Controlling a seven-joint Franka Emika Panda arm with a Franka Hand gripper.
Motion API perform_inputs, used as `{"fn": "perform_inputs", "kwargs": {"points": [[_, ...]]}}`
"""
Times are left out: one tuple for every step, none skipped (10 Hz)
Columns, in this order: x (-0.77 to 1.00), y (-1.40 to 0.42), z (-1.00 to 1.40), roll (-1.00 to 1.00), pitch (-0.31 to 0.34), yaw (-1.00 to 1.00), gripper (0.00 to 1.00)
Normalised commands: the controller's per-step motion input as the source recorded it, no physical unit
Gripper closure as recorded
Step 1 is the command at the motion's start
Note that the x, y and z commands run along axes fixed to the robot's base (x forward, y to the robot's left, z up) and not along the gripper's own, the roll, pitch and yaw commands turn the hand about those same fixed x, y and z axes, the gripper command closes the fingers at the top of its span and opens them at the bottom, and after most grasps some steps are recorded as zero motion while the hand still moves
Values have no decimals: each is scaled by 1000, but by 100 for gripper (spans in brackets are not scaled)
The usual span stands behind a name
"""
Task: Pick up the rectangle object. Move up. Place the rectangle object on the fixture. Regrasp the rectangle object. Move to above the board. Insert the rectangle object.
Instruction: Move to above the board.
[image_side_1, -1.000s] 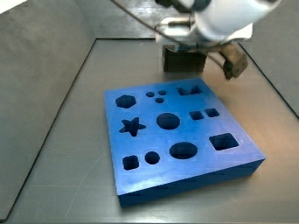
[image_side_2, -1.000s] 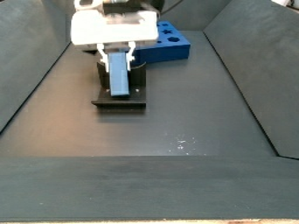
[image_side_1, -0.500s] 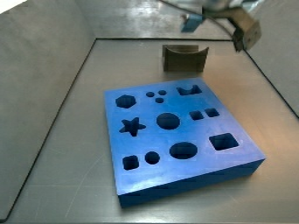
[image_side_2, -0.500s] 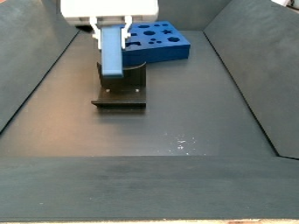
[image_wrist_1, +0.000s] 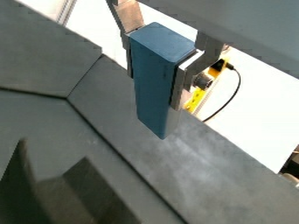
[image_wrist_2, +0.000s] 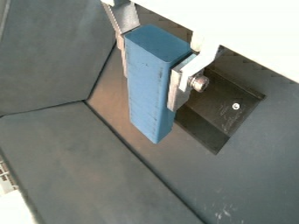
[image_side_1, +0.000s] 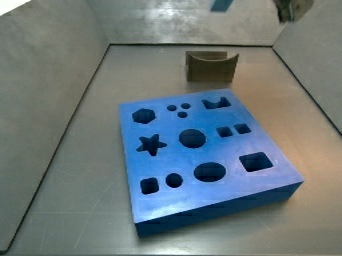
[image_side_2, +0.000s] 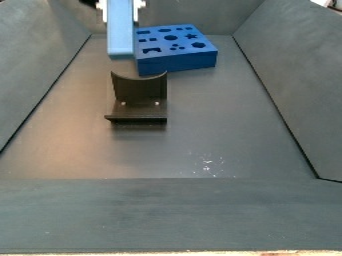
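Observation:
My gripper is shut on the rectangle object, a light-blue block that hangs lengthwise below the fingers in both wrist views. In a side view the block hangs high above the fixture, apart from it, and the gripper body is cut off by the frame's top edge. The brown notched fixture stands empty behind the board. The royal-blue board with its shaped holes lies flat on the floor and also shows beyond the fixture.
Sloping grey walls enclose the dark floor on both sides. The fixture's dark base plate lies below the held block. A yellow part shows behind one finger.
My gripper has risen straight up with the block, from right at the fixture to high above it. The gripper body has left the top of both side views.

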Motion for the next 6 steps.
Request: {"fn": "perform_inputs", "kwargs": {"points": [[0, 39, 1000, -82, 206, 72, 100], [2, 36, 1000, -87, 204, 85, 100], [8, 31, 1000, -83, 195, 99, 100], [12, 28, 1000, -79, 190, 105, 100], [16, 23, 1000, -78, 180, 110, 100], [20, 16, 1000, -67, 161, 112, 100]]}}
